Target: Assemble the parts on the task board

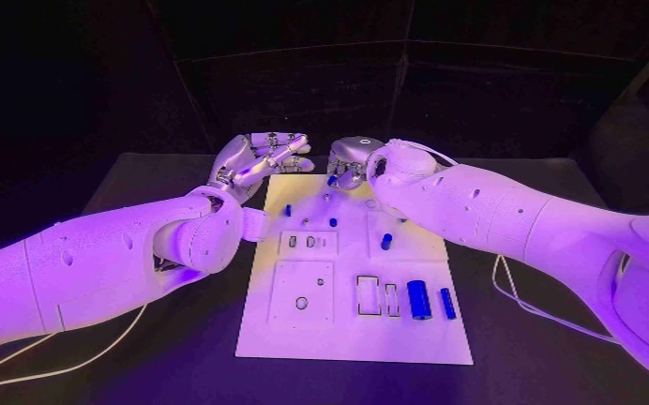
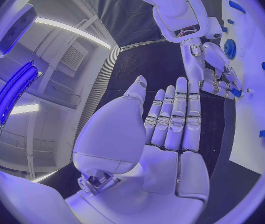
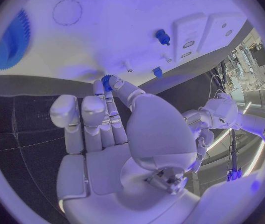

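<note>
Task board (image 1: 354,330) on black table (image 1: 541,349), both arms crossing its far end

White task board (image 1: 354,335) flat mid-table, small blue parts (image 1: 418,299) on it

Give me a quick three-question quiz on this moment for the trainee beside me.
1. True or false: the left hand holds a part.
2. Which hand pinches a small blue gear at its fingertips: A) left, B) right?
3. Fill in: the large blue cylinder lies at the task board's ____ edge, near or far.

Key: 1 false; 2 B; 3 near.
</note>
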### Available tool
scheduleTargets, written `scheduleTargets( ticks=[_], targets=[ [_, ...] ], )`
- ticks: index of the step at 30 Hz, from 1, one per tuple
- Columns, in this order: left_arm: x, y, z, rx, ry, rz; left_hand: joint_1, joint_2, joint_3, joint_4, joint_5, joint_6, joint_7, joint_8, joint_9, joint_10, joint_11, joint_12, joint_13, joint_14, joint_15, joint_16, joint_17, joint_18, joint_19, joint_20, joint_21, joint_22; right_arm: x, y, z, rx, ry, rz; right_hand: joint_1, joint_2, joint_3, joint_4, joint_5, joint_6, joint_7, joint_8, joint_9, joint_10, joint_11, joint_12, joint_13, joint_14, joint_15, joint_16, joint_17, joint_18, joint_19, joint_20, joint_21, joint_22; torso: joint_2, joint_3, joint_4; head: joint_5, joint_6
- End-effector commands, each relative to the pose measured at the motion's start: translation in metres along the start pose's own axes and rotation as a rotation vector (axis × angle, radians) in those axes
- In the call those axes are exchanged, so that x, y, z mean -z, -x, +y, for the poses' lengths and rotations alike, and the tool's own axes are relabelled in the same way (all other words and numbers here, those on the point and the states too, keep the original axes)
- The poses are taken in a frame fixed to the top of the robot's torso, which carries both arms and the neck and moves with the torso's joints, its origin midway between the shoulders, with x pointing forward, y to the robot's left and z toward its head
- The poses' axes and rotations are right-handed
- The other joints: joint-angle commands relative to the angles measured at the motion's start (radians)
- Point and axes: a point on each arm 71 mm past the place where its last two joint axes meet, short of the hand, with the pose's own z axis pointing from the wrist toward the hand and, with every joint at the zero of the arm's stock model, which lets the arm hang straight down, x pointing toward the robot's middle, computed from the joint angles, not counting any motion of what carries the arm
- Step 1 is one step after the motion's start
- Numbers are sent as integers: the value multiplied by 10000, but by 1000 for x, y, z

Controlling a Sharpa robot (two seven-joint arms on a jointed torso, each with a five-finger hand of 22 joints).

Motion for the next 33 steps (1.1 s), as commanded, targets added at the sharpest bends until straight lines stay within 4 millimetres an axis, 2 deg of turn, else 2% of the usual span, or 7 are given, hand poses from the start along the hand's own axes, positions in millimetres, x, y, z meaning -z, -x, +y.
scheduleTargets(
  ticks=[1, 8, 12, 17, 23, 29, 33],
  targets=[
    [-1, -1, -2, -17, -69, 81, 7, 99, -12, -64, -45, 47, 41, -55, -7, 24, 33, -42, -8, -16, 19, -66, 11, 121, 43, -2, -42, -14, -1, -1, 2, 12, 120, 181, -49, -82, -9, 79, -72, -70, 56, -64, -25, -134, 24, -42, -33, 102, 64, 55, -17, -60, 59, 47, 66, 10, -2, 6, -7, 16, -10],
    [-1, -1, -2, -18, -72, 89, 2, 97, -17, -72, -46, 46, 46, -64, -8, 22, 37, -54, -9, -21, 22, -80, 14, 121, 38, 0, -50, -19, -1, 0, -1, 12, -59, 45, -85, -594, -287, 259, -171, -2432, 516, -77, -111, -2500, 580, -8, -376, -364, 519, -337, -758, 149, -908, 432, -523, -1139, -8, 4, -16, 27, -8],
    [-1, -1, -3, -22, -69, 86, 2, 97, -17, -73, -46, 46, 46, -65, -8, 22, 37, -54, -9, -21, 22, -81, 14, 121, 38, 0, -50, -19, 2, 1, -5, 0, -149, -134, 137, -623, -784, 387, -153, -3458, 657, -122, -105, -3212, 720, 164, -330, -623, 658, -390, -1046, 296, -1426, 617, -915, -1785, -11, 14, -18, 34, 10],
    [-1, 1, -3, -39, -65, 58, -2, 95, -21, -76, -47, 45, 48, -70, -9, 20, 39, -61, -10, -24, 24, -89, 15, 121, 35, 2, -54, -22, 15, 6, -17, -111, -192, -534, 278, -573, -1003, 465, -33, -2850, 653, 45, -5, -3003, 694, 520, -271, -569, 646, -202, -935, 280, -1294, 627, -845, -1663, -21, 20, -38, 41, 34],
    [-1, 4, -3, -57, -57, 23, -5, 94, -24, -79, -48, 45, 50, -74, -9, 20, 40, -66, -10, -25, 25, -95, 16, 121, 33, 3, -57, -24, 46, 14, -48, -979, -560, -1046, 220, -515, -1117, 709, 224, -2090, 392, 345, 98, -1139, 289, 1710, 118, -209, 346, 393, -248, 84, -445, 405, -239, -591, -38, 12, -90, -4, 84],
    [-1, 7, -3, -78, -56, -13, -7, 95, -24, -80, -48, 46, 49, -75, -9, 21, 40, -67, -10, -24, 25, -96, 17, 121, 33, 3, -58, -25, 78, 23, -93, -3037, -1794, -876, -132, -965, -1809, 1158, 740, -1841, 22, 372, 57, 559, -183, 3683, 1406, 182, -72, 1235, 888, -288, 895, -22, 732, 1242, -52, 29, -145, -4, 155],
    [-1, 10, -3, -110, -65, -66, -7, 95, -24, -80, -48, 46, 49, -75, -9, 21, 40, -67, -10, -24, 25, -96, 17, 121, 33, 3, -58, -25, 90, 21, -111, -3490, -2317, -266, -26, -932, -3050, 1836, 1018, -2239, 82, 203, -37, -11, -116, 8168, 5957, 247, -21, 1833, 1528, -517, 1583, -38, 1317, 2376, -72, 34, -210, -26, 147]
  ],
)
